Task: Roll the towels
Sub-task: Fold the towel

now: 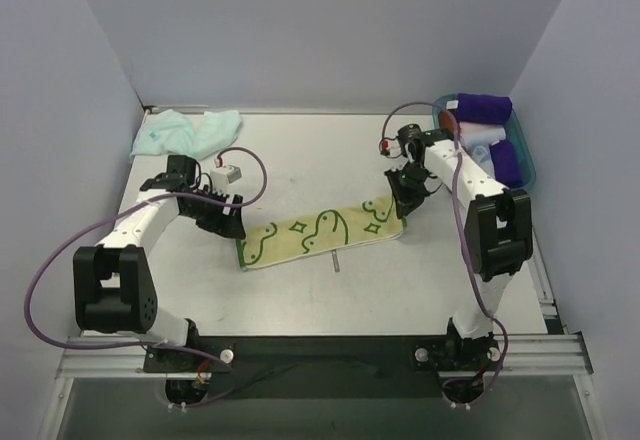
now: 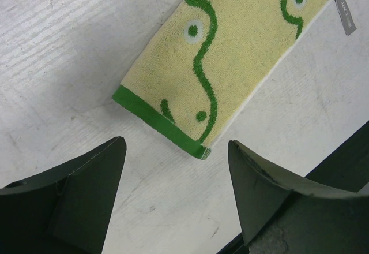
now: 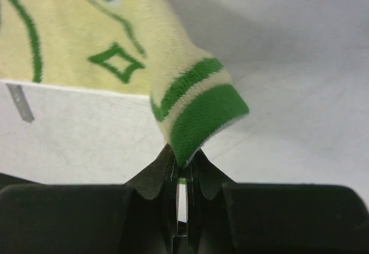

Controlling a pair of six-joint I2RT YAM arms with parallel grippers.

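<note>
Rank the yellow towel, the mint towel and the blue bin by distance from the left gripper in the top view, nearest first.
From the left gripper:
1. yellow towel, its green-edged end lying just ahead of the gripper, mid-table.
2. mint towel, crumpled at the far left corner.
3. blue bin, at the far right.

The pale yellow terry cloth towel with green marks (image 2: 242,52) looks fuzzy and matt. The white bench (image 2: 52,69) is matt, faintly scuffed. The dark fingers (image 2: 86,196) of the left gripper (image 2: 176,144) are dull hard plastic. At ten o'clock, the mint-aqua towel (image 1: 185,132) is soft cloth.
</note>
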